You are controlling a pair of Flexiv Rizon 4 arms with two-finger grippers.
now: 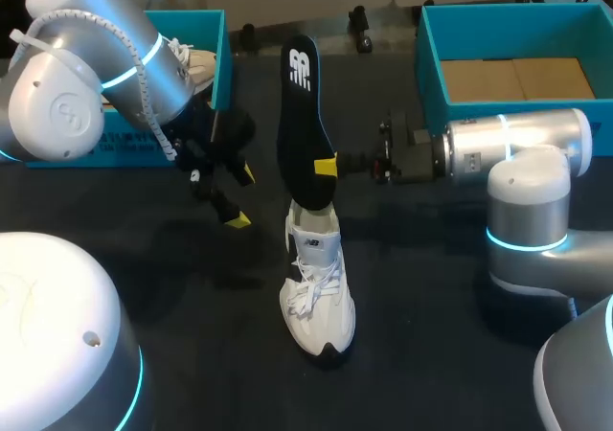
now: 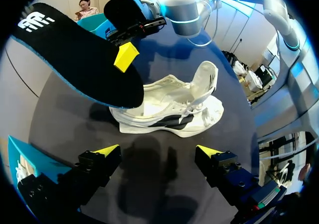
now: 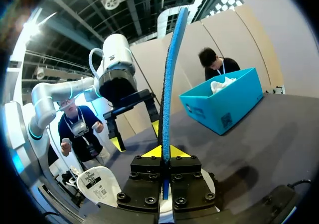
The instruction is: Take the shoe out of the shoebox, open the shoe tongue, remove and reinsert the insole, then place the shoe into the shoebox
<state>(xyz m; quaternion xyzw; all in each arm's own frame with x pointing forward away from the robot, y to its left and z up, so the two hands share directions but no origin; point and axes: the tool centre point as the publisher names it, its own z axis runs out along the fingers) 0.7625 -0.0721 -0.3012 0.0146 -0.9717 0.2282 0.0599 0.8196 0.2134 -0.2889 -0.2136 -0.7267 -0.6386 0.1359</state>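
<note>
A white shoe with a dark patch at its toe is seen standing on its sole on the dark table, outside both boxes and roughly between them, with its toe turned towards the head camera. Its laces are loosened and its tongue is lifted up and back, so the opening is laid bare. A black insole with a blue edge is held nearly upright over the heel end of the shoe. Its lower end is placed at the shoe's collar, though it cannot be told whether the two touch. The insole is clamped near that lower end by the right gripper, which is brought in from the right side. In the right wrist view the thin edge of the insole is pinched between the two yellow tips, one on each face. The left gripper is held above the table just to the left of the shoe and insole. Its fingers are spread wide apart, with nothing between them, and are pointed towards the shoe's side. A blue left shoebox is set at the far left of the table, and a second shoe, also white, is partly seen inside it. A blue right shoebox is set at the far right, and only its brown floor is shown.
</note>
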